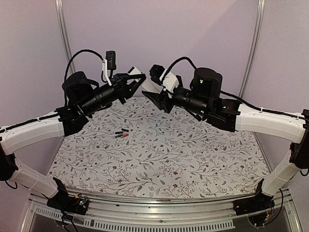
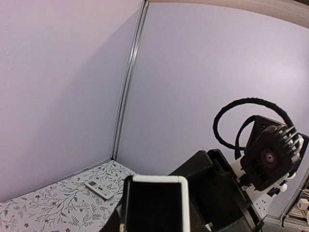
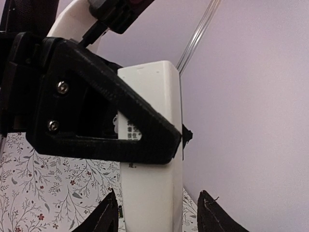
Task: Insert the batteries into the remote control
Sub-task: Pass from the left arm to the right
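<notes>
My left gripper (image 1: 136, 81) is shut on a white remote control (image 1: 146, 84) and holds it in the air above the back of the table. In the right wrist view the remote (image 3: 152, 183) stands upright, with one black left fingertip (image 3: 96, 125) across it. My right gripper (image 3: 157, 215) is open, its jaws standing on either side of the remote's lower end, with a gap on the right. In the left wrist view the remote shows as a white-rimmed dark rectangle (image 2: 183, 203). The batteries (image 1: 121, 134), slim black and red cylinders, lie on the floral table left of centre.
A second small white remote (image 2: 99, 189) lies on the floral tablecloth (image 1: 193, 154) near the back right corner; it is hidden in the top view. Lilac walls close the back and sides. The right arm's wrist (image 2: 270, 154) is close in front of the left gripper.
</notes>
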Action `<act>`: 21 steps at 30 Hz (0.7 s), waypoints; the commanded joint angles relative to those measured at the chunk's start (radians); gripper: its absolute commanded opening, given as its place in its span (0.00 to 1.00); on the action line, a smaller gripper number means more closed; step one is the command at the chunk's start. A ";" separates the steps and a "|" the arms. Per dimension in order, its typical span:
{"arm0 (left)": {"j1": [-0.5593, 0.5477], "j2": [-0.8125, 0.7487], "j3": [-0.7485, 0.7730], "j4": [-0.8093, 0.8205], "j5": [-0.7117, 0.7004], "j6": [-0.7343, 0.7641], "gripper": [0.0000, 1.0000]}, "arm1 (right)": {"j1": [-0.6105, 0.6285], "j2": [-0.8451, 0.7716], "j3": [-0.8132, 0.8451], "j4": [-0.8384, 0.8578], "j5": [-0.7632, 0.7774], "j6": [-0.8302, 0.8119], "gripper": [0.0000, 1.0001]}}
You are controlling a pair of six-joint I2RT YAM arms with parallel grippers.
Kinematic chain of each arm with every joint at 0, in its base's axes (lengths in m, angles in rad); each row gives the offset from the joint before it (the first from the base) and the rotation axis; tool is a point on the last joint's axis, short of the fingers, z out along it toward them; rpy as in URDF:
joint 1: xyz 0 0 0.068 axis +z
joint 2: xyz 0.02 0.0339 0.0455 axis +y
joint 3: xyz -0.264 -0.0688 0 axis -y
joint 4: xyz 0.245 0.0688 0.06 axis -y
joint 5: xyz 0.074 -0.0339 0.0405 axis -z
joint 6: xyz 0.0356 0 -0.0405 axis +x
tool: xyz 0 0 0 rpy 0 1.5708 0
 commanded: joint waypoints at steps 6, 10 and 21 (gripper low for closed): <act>-0.012 -0.023 -0.018 0.023 -0.014 -0.020 0.00 | 0.020 0.059 0.042 0.057 0.195 -0.063 0.33; -0.012 -0.025 -0.017 0.016 0.003 -0.012 0.00 | 0.020 0.059 0.047 0.050 0.199 -0.053 0.09; 0.011 -0.176 -0.055 -0.158 0.193 0.350 1.00 | -0.101 0.035 0.242 -0.428 -0.534 -0.003 0.00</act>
